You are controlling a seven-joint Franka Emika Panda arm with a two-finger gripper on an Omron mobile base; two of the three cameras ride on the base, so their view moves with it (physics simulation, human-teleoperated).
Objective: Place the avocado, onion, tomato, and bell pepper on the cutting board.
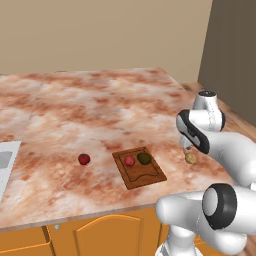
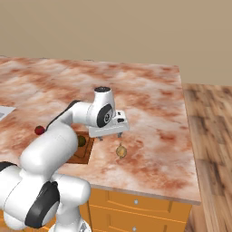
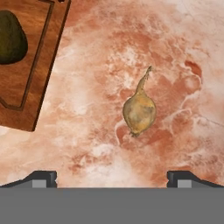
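Observation:
The tan onion (image 3: 139,113) lies on the marble counter with its thin stalk pointing away, right of the dark-brown cutting board (image 3: 26,65). My gripper (image 3: 111,178) hovers open just above and short of the onion, nothing between its fingers; from the side the gripper (image 2: 110,136) hangs over the onion (image 2: 121,151). On the cutting board (image 1: 142,175) rest the dark avocado (image 1: 144,158) and a small red vegetable (image 1: 129,160). A second red vegetable (image 1: 84,159) sits on the counter left of the board. Which red one is the tomato or the bell pepper I cannot tell.
A pale grey flat fixture (image 1: 6,162) sits at the counter's left edge. The counter's front edge (image 1: 100,212) runs close below the board, above orange cabinets. The counter's right edge drops to a wooden floor (image 2: 210,136). My own arm crosses in front of the board.

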